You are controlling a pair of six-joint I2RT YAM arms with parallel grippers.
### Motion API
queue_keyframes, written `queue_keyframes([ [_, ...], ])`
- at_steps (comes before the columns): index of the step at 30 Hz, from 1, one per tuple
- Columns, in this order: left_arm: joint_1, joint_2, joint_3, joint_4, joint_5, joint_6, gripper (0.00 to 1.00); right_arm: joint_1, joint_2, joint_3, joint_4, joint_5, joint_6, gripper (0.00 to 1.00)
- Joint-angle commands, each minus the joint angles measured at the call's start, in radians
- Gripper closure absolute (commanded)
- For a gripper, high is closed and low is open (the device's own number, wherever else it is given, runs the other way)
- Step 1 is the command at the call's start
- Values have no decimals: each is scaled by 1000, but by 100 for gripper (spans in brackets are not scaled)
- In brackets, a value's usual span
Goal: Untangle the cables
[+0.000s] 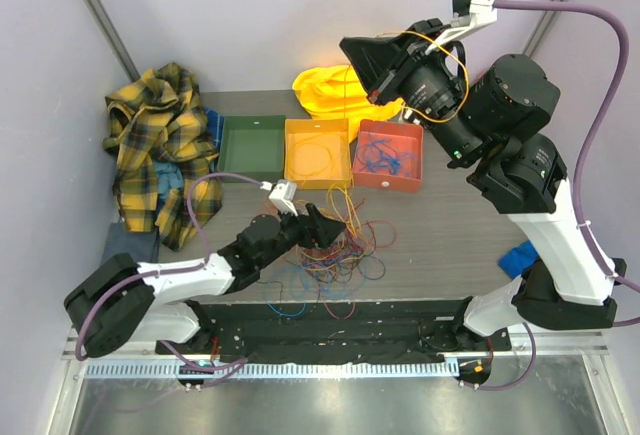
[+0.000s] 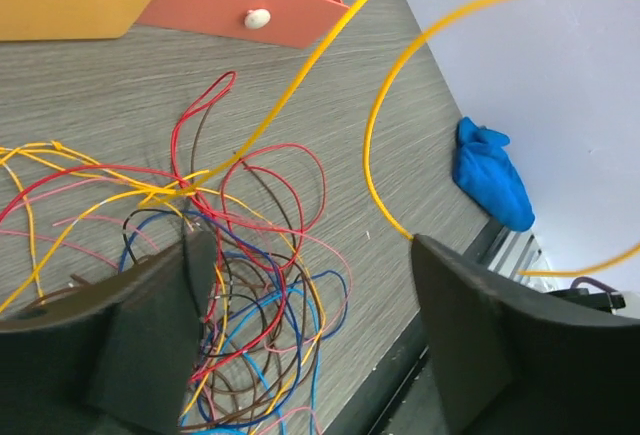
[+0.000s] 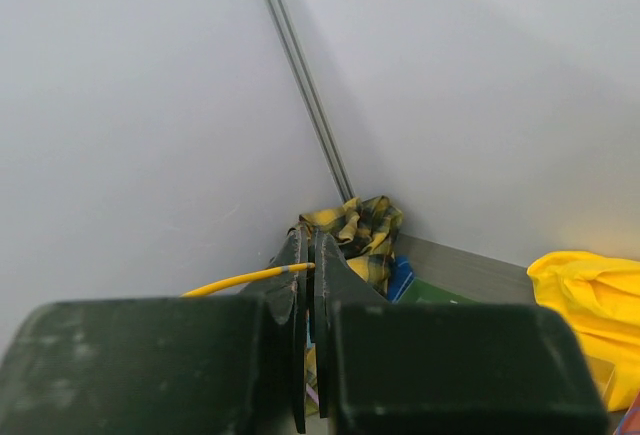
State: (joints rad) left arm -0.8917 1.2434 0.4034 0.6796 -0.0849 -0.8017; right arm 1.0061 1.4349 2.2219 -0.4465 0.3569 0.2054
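Overhead, the right gripper (image 3: 310,250) pinches a yellow cable (image 3: 250,278) between closed fingers, high above the table (image 1: 440,245). Below, the left gripper (image 2: 310,285) hangs wide open, empty, just over the tangled cables (image 2: 250,255).

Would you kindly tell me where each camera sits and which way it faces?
Top external: fixed above and behind the robot, looking down on the table, the cable tangle, and the whole left arm and right arm.
Left wrist: low on the left arm, facing across the cable tangle towards the red tray; the open left pincer frames it.
Right wrist: raised high, facing the plaid cloth in the far corner; the right pincer is shut on the yellow cable.
Shared: that yellow cable also arcs through the left wrist view.
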Motion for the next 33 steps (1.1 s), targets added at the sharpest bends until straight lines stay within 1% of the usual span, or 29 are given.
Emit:
queue_keyframes([
  [1,-4,4,60,68,4,25,28,2,-21,-8,-3,-1,6,99],
  [3,-4,-48,49,-6,-7,29,39,2,-27,-8,-3,13,-12,99],
  [4,-4,-70,23,-30,-15,32,46,2,-36,-7,0,23,-17,99],
  [6,-4,-122,-12,-87,-45,21,51,2,-47,-4,11,33,-32,99],
  [7,-4,-175,-37,-132,-74,16,59,3,-53,-1,12,37,-35,99],
  [9,-4,-238,-95,-185,-102,-7,70,2,-57,2,22,39,-44,99],
  [10,-4,-301,-107,-281,-146,-20,81,2,-60,-1,25,40,-47,99],
  [11,-4,-333,-129,-328,-166,-33,90,3,-64,-1,26,40,-47,99],
  [12,-4,-366,-136,-377,-189,-59,98,2,-64,-2,31,42,-47,99],
  [13,-4,-401,-144,-417,-216,-71,100,2,-64,-5,31,40,-47,99],
  [14,-3,-464,-152,-499,-261,-79,100,2,-65,-7,32,36,-47,99],
  [17,-3,-588,-159,-616,-315,-91,100,2,-67,-13,35,25,-40,99],
  [18,-4,-614,-158,-630,-320,-94,100,2,-65,-14,37,24,-38,99],
  [19,-3,-636,-155,-638,-317,-90,72,3,-65,-18,35,22,-34,99],
  [21,-4,-688,-155,-606,-302,-83,33,3,-67,-22,37,16,-31,99],
  [22,-4,-696,-155,-585,-294,-86,1,3,-65,-27,35,16,-29,99],
  [23,-4,-697,-153,-562,-291,-90,0,3,-67,-30,38,16,-27,99],
  [26,-4,-662,-127,-454,-221,-97,0,3,-73,-41,38,16,-26,99],
  [27,-4,-616,-114,-436,-199,-103,0,3,-73,-44,37,17,-26,99],
  [28,-4,-595,-94,-405,-149,-105,0,2,-76,-50,38,19,-24,99],
  [30,-4,-546,-52,-370,-102,-103,0,2,-77,-56,38,20,-24,99],
  [31,-6,-509,-45,-317,-61,-96,0,2,-80,-62,40,20,-23,99],
  [33,-13,-487,-37,-263,-42,-64,0,3,-83,-68,38,19,-21,99],
])
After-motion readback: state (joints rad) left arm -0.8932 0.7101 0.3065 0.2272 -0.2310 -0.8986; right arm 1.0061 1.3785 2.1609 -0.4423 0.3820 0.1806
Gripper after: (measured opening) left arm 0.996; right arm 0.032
